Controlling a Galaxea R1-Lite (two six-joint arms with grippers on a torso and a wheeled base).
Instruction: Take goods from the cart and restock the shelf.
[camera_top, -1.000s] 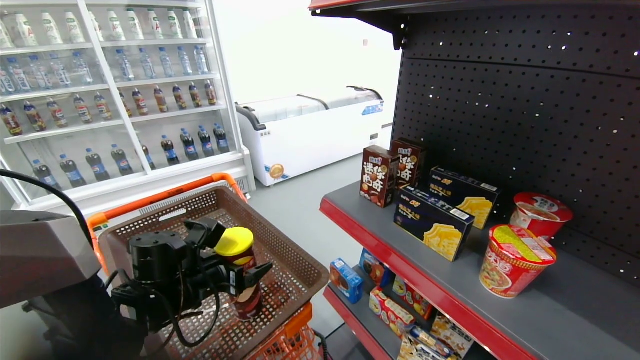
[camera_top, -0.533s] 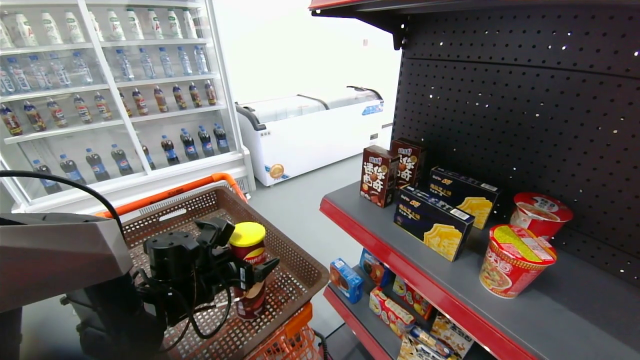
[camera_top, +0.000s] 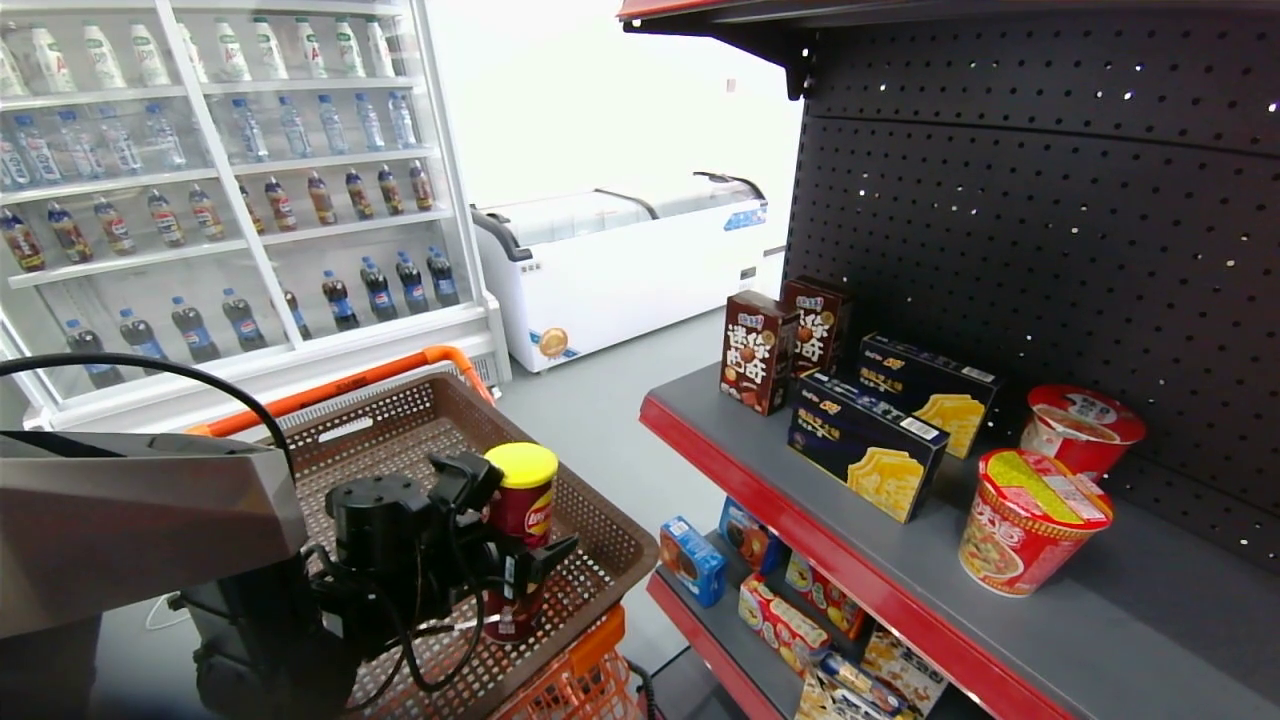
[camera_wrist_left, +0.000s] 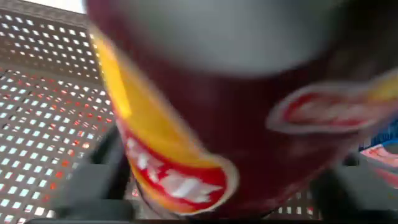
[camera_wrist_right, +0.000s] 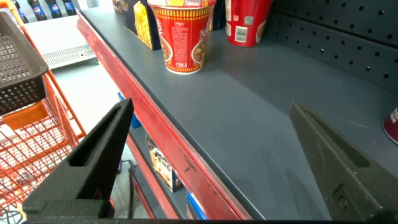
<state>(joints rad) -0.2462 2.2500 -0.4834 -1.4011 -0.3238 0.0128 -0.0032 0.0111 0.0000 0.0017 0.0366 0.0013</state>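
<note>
The chip can (camera_top: 520, 535) stands nearly upright over the brown basket (camera_top: 610, 545) of the cart, at about 7 o'clock in the head view. Its long axis is vertical and its yellow lid (camera_top: 521, 464) points to 12 o'clock. The left claw (camera_top: 508, 522) is closing around the can's middle from the 9 o'clock side. The shelf (camera_top: 1150, 610) lies toward 3 o'clock from the can. The right claw (camera_wrist_right: 217, 162) hangs spread wide, gripping nothing, over the shelf board near a noodle cup (camera_wrist_right: 183, 34).
</note>
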